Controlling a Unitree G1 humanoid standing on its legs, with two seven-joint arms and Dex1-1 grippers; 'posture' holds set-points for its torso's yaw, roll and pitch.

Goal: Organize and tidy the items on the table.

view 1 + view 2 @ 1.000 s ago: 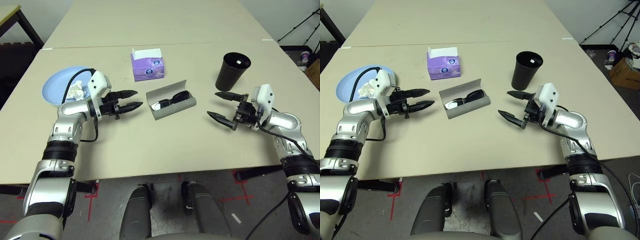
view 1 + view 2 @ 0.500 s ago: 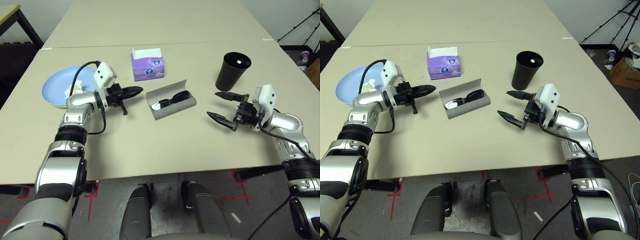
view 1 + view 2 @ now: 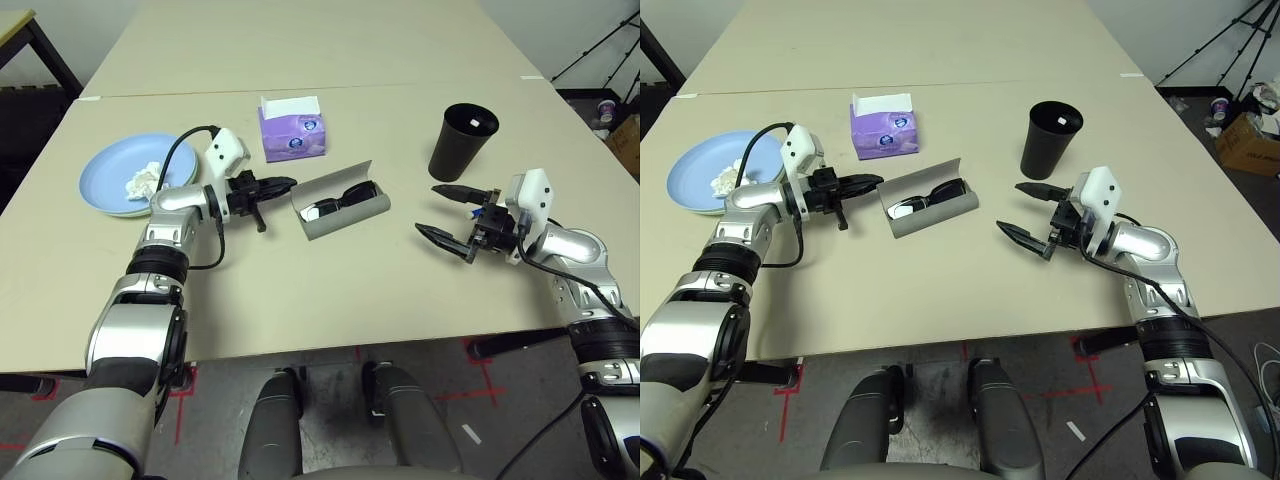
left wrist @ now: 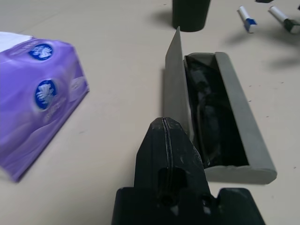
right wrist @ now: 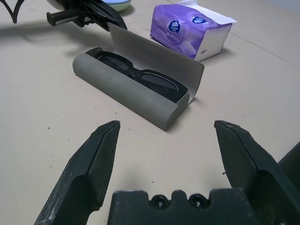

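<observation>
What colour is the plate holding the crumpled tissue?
Light blue plate; clearest in the left eye view.

Beyond the far edge of my bench (image 3: 300,300) a second beige table (image 3: 320,40) butts against it. Grey floor (image 3: 330,380) with red tape marks (image 3: 185,385) lies below; a black tripod (image 3: 1215,45) stands off the far right corner.

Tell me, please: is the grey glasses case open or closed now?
Open. The grey glasses case has its lid raised along the far side, and the black sunglasses lie inside it.
</observation>
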